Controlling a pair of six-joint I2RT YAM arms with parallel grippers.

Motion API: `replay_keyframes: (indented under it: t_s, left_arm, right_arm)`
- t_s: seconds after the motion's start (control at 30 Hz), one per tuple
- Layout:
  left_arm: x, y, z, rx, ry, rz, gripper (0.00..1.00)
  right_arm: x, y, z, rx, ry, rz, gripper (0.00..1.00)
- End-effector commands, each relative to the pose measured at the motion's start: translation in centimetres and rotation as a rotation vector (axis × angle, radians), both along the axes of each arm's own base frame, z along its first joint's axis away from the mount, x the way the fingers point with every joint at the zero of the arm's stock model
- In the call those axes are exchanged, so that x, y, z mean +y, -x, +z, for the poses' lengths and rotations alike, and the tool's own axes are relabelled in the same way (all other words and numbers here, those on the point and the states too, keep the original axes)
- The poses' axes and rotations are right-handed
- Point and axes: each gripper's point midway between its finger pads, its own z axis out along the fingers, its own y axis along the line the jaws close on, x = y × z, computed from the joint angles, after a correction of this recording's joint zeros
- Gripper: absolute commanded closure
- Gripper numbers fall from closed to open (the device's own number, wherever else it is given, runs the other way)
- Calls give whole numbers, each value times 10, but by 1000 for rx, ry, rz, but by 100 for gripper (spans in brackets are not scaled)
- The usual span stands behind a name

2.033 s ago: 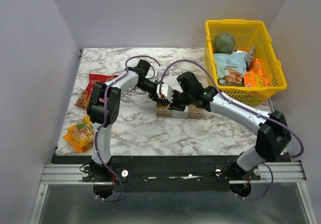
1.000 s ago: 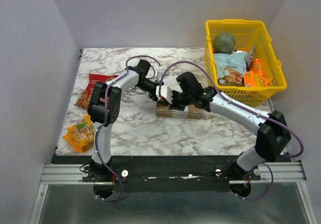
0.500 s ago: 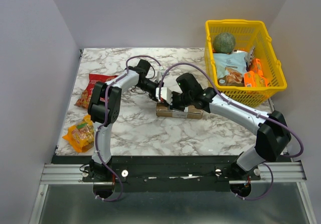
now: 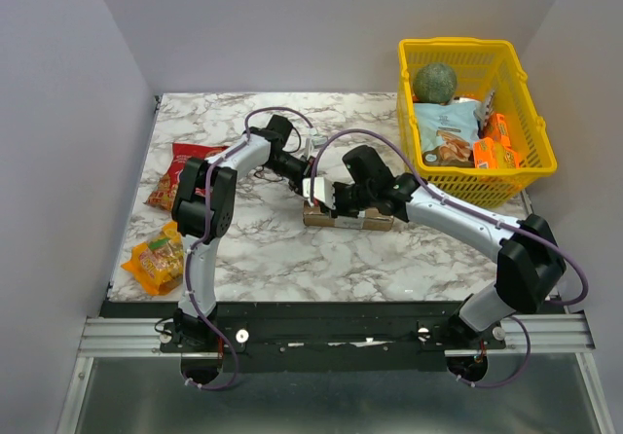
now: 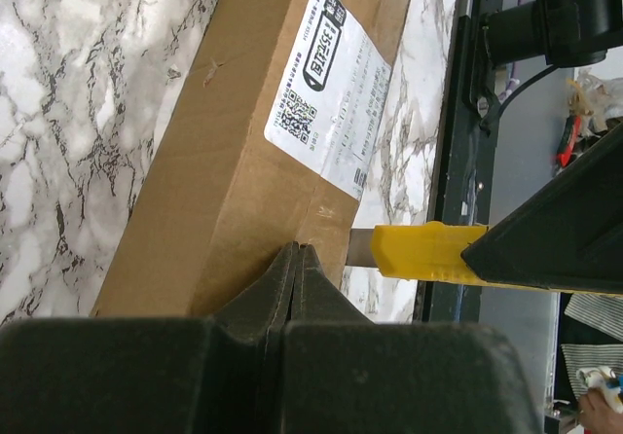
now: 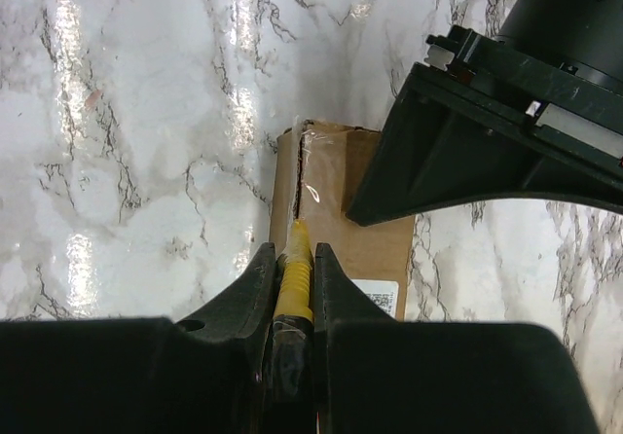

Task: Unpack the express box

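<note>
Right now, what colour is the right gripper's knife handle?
Yellow knife handle, clearest in the left wrist view.

The elongated brown cardboard express box [image 5: 224, 152] bears a white label [image 5: 331, 84] with black print. The marble tabletop [image 4: 273, 249] is white, veined grey. The plastic basket [image 4: 458, 43] and slim cutter [image 5: 428, 252] are yellow.

Enclosed cell, white-grey marble surface [image 4: 263, 249].
Plain pale grey panels on three sides: back wall [image 4: 311, 25], left wall [image 4: 58, 162], right wall [image 4: 584, 84]. Aluminium rail [image 4: 331, 332] along the near edge, grey metal sheet [image 4: 331, 400] below it. Even light; glare patches [image 6: 73, 25] on the marble in the right wrist view.
</note>
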Motion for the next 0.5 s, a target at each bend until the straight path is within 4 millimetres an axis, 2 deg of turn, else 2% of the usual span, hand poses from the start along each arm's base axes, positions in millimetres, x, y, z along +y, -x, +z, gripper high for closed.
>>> replay_keyframes:
  t_s: [0.0,0.17,0.27,0.3,0.37,0.4,0.43,0.47]
  left_arm:
    - [27,0,-65,-11,-217,-8,100]
    - [26,1,-61,-15,-209,-21,100]
    - [25,-3,-53,-40,-196,-38,100]
    - [24,-5,-50,-49,-190,-43,100]
    - [19,-12,-36,-81,-156,-62,100]
    - [19,-15,-30,-87,-140,-63,100]
    - [16,-24,-19,-119,-121,-60,99]
    - [15,-25,-12,-121,-111,-60,98]
  right_arm:
    - [-12,12,-36,64,79,25,99]
    - [-6,20,-39,120,71,61,100]
    - [6,27,-31,175,41,113,100]
    - [11,29,-35,205,41,126,100]
    - [27,26,-26,214,21,124,100]
    - [33,21,-34,232,32,100,100]
    - [46,13,-21,243,-7,58,100]
    - [53,9,-17,258,-20,32,100]
